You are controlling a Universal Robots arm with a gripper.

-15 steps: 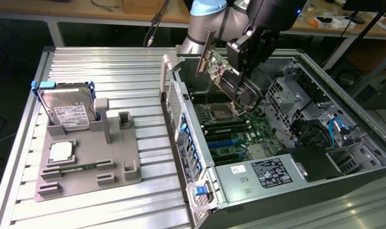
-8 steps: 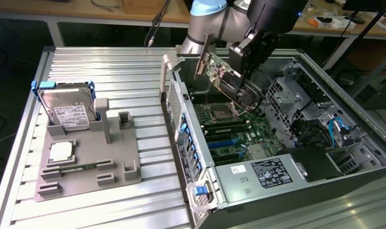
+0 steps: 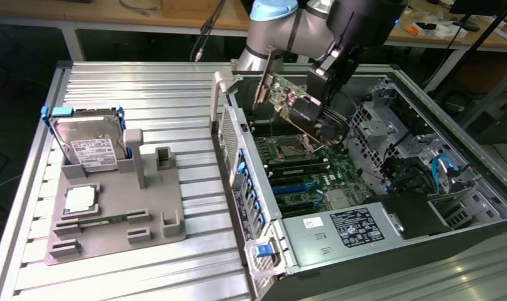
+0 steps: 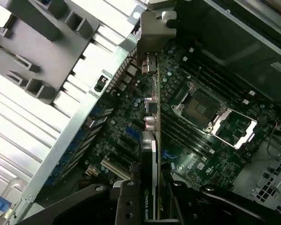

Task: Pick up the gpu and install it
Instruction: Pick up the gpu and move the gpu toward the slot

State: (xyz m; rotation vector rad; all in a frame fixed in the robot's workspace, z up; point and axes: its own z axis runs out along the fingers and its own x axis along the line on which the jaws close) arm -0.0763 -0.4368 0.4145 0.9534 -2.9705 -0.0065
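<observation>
1. The work surface is a ribbed metal table (image 3: 136, 81). Wooden benches (image 3: 153, 12) stand behind it in the room.
2. An open computer case (image 3: 454, 219) lies on the table toward the exterior view's right, with its motherboard (image 3: 308, 172) and power supply (image 3: 345, 229) exposed.
3. On the exterior view's left sits a grey fixture tray (image 3: 111, 207). It holds a hard drive (image 3: 90, 147) upright in a blue frame.
4. The gripper (image 3: 318, 88) is clamped on the gpu (image 3: 299, 113), with a finger on either face of the card.
5. The gpu hangs tilted inside the open case over the motherboard, near the case's rear wall. Whether its lower edge touches the board cannot be told.
</observation>
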